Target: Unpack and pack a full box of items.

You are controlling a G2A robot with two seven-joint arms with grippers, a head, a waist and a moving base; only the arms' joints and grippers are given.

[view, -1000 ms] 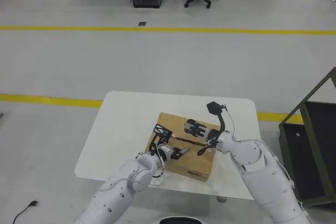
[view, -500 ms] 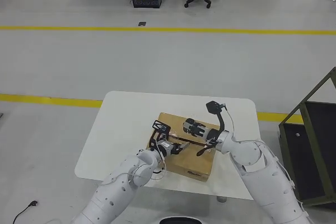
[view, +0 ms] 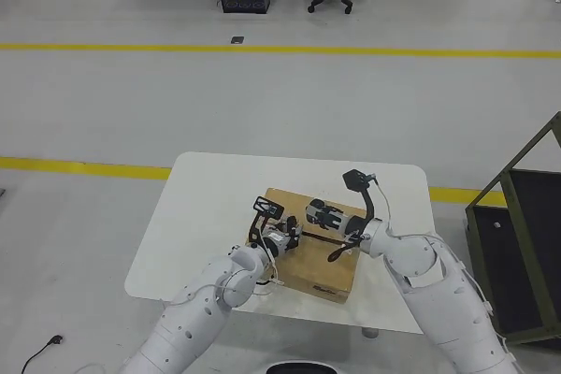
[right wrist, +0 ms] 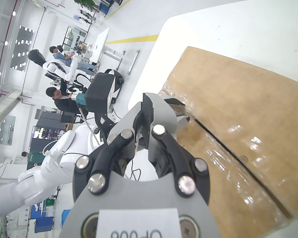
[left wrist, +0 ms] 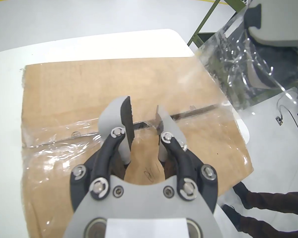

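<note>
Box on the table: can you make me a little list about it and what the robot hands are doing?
box: brown cardboard, flaps closed, on the white table
tape: clear, partly peeled off the seam, one end lifted
left gripper: open, over the seam
right gripper: shut on the tape's lifted end

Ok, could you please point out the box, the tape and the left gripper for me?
box [left wrist: 72, 85], left wrist view, bare top panel.
tape [left wrist: 226, 70], left wrist view, lifted clear strip.
left gripper [left wrist: 143, 111], left wrist view, midway between its open fingers.
</note>
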